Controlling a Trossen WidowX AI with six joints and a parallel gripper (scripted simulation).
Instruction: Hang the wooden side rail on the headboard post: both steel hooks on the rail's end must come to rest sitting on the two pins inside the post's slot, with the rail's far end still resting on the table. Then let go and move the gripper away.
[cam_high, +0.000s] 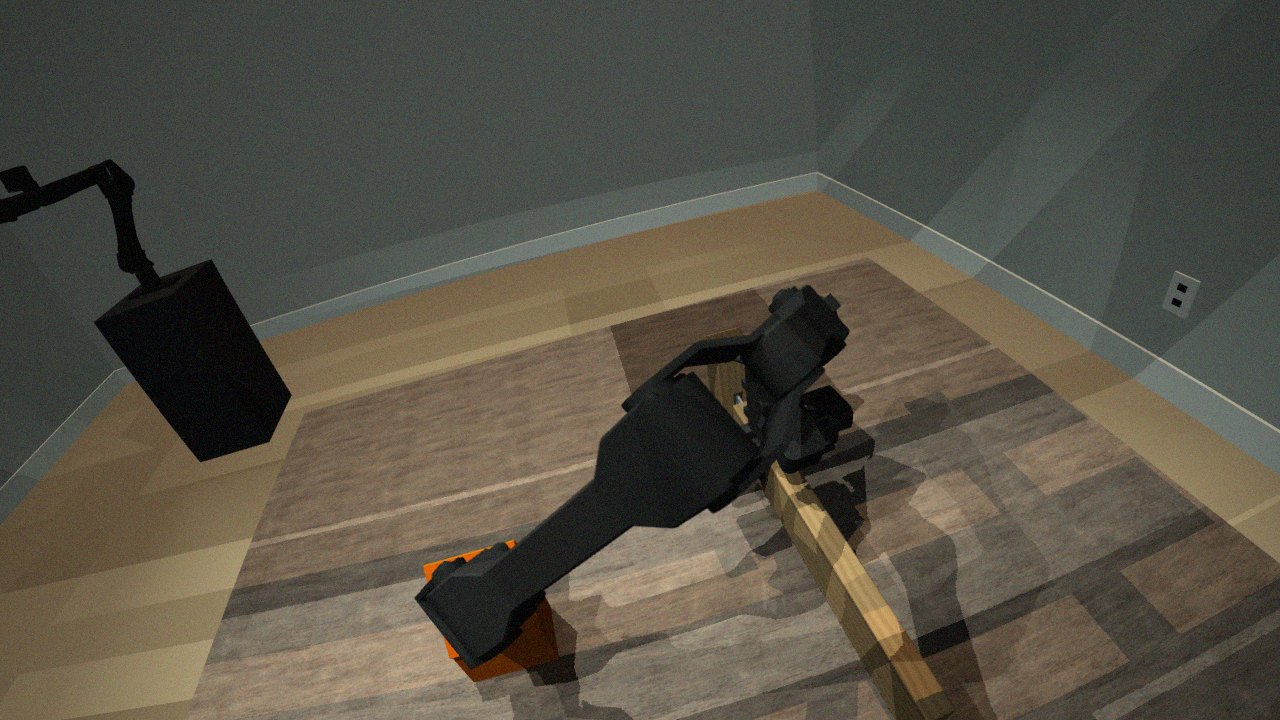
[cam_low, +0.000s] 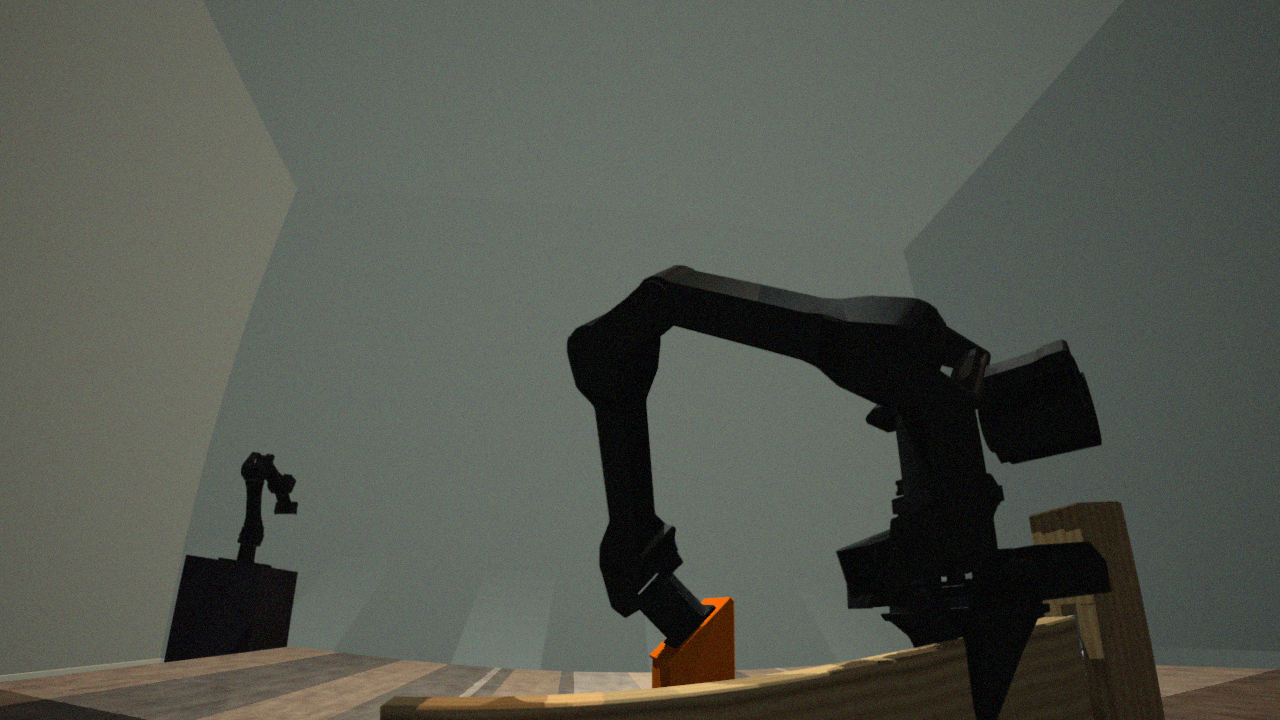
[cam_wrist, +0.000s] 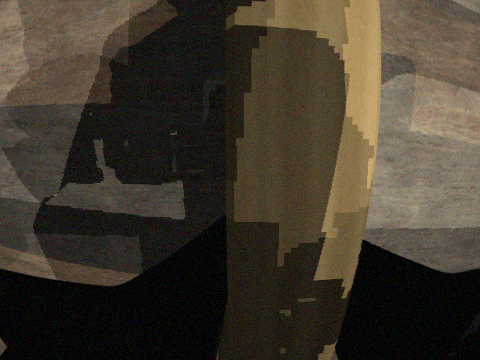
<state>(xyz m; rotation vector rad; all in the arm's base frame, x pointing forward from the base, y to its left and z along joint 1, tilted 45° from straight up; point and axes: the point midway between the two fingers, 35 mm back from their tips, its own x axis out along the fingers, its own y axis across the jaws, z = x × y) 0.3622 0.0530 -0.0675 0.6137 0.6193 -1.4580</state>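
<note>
The wooden side rail (cam_high: 827, 550) (cam_low: 913, 685) (cam_wrist: 300, 125) slopes up towards the headboard post (cam_high: 725, 377) (cam_low: 1118, 600). Its far end is low at the left in the exterior view, where contact with the floor is cut off. My gripper (cam_low: 993, 649) (cam_wrist: 267, 224) is shut on the rail near its hook end, one finger on each side. A small bit of steel (cam_high: 738, 400) shows by the post, and a thin steel edge (cam_low: 1083, 640) shows in the narrow space between rail end and post. The slot's pins and the hooks' seating are hidden.
The arm's orange base mount (cam_high: 537, 640) (cam_low: 702, 658) stands to the left of the rail in the top view. Another dark arm on a black pedestal (cam_high: 192, 367) (cam_low: 230, 608) stands farther off. The wrist camera shows shadowed wood-patterned surface on both sides of the rail.
</note>
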